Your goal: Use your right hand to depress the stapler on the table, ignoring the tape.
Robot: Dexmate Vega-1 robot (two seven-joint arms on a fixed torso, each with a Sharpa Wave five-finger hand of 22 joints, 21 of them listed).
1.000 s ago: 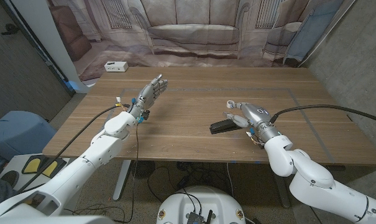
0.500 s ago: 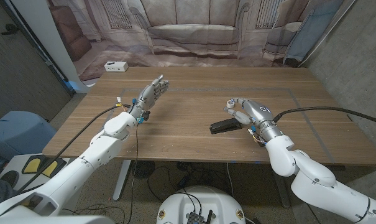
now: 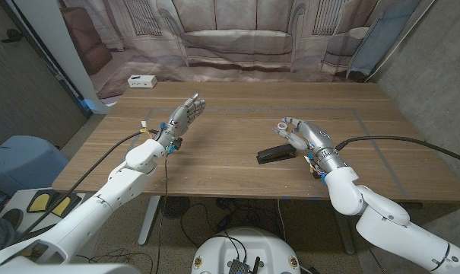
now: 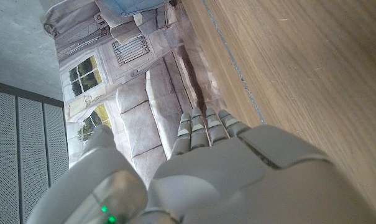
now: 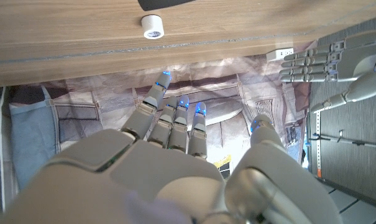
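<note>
right hand (image 3: pixel 304 135): is being held just beyond the stapler's far end, raised off the table, fingers apart and lightly curled, nothing held.
stapler (image 3: pixel 276 154): is lying flat, near the front edge, right of centre, just beside the right hand on its near side; dark end is also being seen in the right wrist view (image 5: pixel 166 3).
step: press is not yet being made, as judged; no contact is being shown between fingers and stapler.
how: hand is to be brought back over the stapler top and pushed straight down; a push at the free end risks sliding or tipping it, so the force is best kept vertical.
tape (image 5: pixel 153 25): small white roll is being seen in the right wrist view, close to the stapler; to be left untouched.
left hand (image 3: pixel 183 116): is being held up over the left half, well apart from the stapler, fingers straight and together, holding nothing.
table (image 3: pixel 230 179): wooden.
white box (image 3: pixel 141 81): is sitting at the far left corner, out of the way.
obstacles: none is being seen between hand and stapler; only the tape is close.
</note>
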